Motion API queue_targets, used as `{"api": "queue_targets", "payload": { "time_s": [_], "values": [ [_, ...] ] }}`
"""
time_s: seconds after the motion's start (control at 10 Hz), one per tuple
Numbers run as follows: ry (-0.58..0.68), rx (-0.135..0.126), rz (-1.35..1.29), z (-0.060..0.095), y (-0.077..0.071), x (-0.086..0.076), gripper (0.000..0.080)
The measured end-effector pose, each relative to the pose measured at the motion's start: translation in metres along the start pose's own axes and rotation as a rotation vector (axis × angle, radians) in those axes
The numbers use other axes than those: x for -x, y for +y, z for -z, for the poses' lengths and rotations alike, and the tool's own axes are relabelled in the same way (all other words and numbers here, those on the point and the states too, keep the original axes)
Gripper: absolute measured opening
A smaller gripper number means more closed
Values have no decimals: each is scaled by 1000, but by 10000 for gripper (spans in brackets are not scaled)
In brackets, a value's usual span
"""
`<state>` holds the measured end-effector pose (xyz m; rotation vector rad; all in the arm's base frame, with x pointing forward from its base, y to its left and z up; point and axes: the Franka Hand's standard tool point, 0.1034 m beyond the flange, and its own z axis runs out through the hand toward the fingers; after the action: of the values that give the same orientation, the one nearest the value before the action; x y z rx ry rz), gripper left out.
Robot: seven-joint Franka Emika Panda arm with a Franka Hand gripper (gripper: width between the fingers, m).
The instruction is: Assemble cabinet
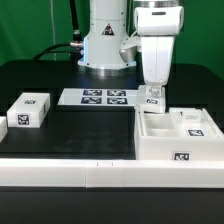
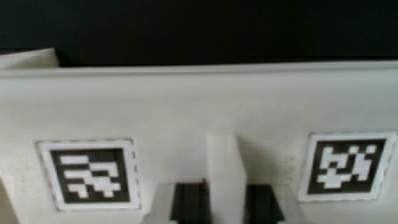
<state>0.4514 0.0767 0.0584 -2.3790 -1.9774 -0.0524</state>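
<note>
The cabinet (image 1: 176, 135) is a large white open box with marker tags, lying at the exterior view's right near the table's front edge. My gripper (image 1: 152, 97) reaches straight down onto a separate white panel at its far left end. In the wrist view the white panel (image 2: 196, 105) fills the picture's lower part, with one tag (image 2: 87, 176) on one side and another tag (image 2: 349, 164) on the other. My gripper (image 2: 226, 198) straddles a thin upright white rib (image 2: 222, 160) of the panel. The dark fingers (image 2: 187, 205) press against both of its sides with no gap showing.
A lone small white tagged block (image 1: 28, 110) lies at the exterior view's left. The marker board (image 1: 97, 97) lies flat at the back middle, in front of the arm's base (image 1: 105, 45). A white rim (image 1: 60, 170) runs along the table's front edge.
</note>
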Motion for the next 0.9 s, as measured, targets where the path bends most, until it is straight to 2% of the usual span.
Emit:
{"api": "queue_targets", "payload": {
  "time_s": [0.1,0.3,0.7,0.9],
  "values": [
    [5,7,-1,1,8,-4,70],
    [5,0,-3,-1,9,-4,70],
    [5,0,-1,-1,9,-4,70],
    [3,-5,71,-2,7,-1,70]
  ]
}}
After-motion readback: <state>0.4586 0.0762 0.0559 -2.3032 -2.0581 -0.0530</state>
